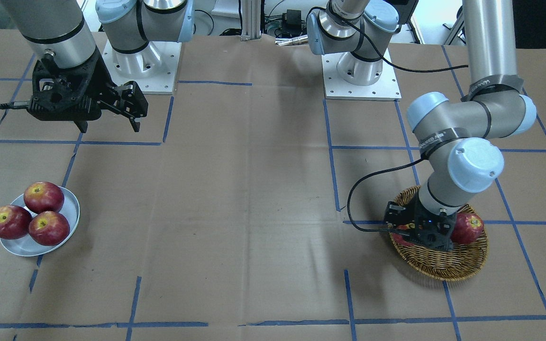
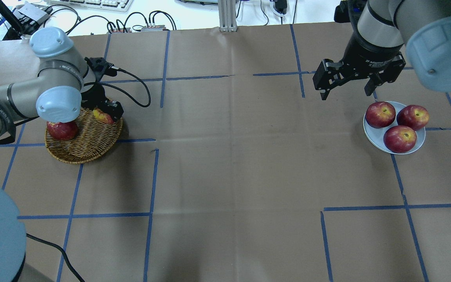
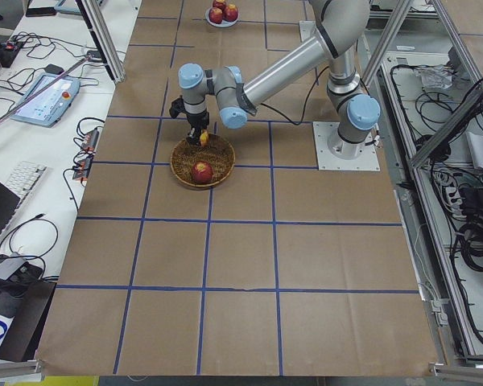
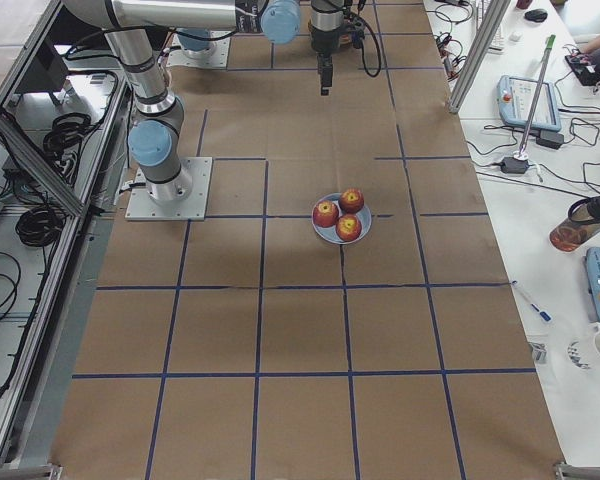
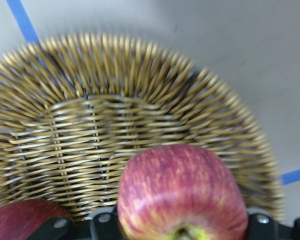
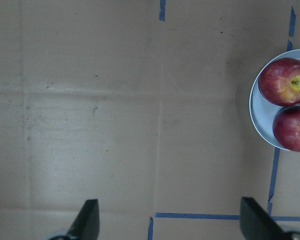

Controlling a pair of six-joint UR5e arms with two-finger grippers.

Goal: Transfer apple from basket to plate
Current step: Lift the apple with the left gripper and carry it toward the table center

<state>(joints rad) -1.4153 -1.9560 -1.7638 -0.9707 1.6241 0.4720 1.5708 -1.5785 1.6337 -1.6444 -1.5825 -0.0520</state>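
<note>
The left pincer (image 2: 107, 111) was down inside the basket (image 2: 88, 154), at the side nearest the plate. It was closed around the apple (image 5: 182, 195), the paler, streaky one with the yellow patch at its stem. In the wrist view the fruit filled the gap between the jaws, stem end toward the camera, so I took it for a firm side grip. I could not tell whether it had left the wicker or was just touching it. A darker apple (image 2: 62, 130) lay apart from it in the same basket, left alone, I supposed, because it was not the one wanted.

The plate (image 2: 370, 131) sat well away at the other end of the table (image 2: 233, 164), on the right arm's side. It carried three glossy red apples (image 2: 394, 138) crowded together. Only a thin rim of bare plate showed, which looked to me like a tight spot for a fourth.

The right pincer (image 2: 345, 92) hung above the table near the plate, jaws wide and empty. My guess was that it waited there, clear of the fruit, either to receive the apple or to keep out of the way.
</note>
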